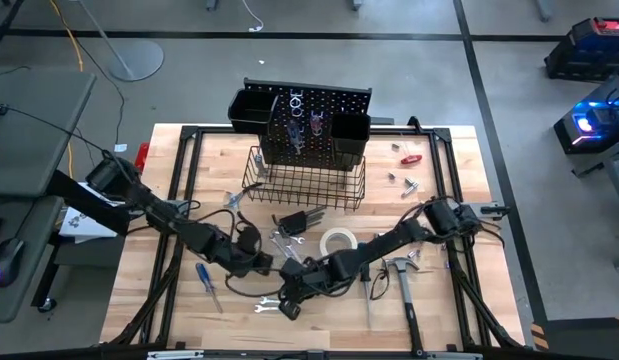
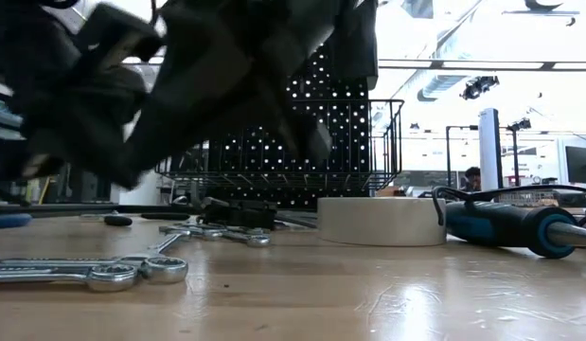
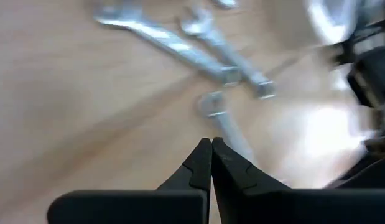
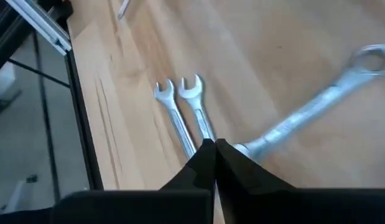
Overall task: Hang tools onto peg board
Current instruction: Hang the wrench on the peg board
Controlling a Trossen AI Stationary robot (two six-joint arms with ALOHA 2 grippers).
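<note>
Both closed grippers, left gripper and right gripper, are crowding the wrenches; they're risking a collision or a skidding wrench.

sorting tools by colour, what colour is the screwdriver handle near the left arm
Blue; the blue-handled screwdriver shows best in the high view.

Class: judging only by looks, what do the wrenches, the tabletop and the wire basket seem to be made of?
Wrenches: probably bright polished steel; silvery, with glints along the shafts.
Tabletop: pale wood, likely sealed; plank seams and grain show, with a soft sheen in the low view.
Wire basket: thin metal wire, apparently coated black; an open grid.
</note>
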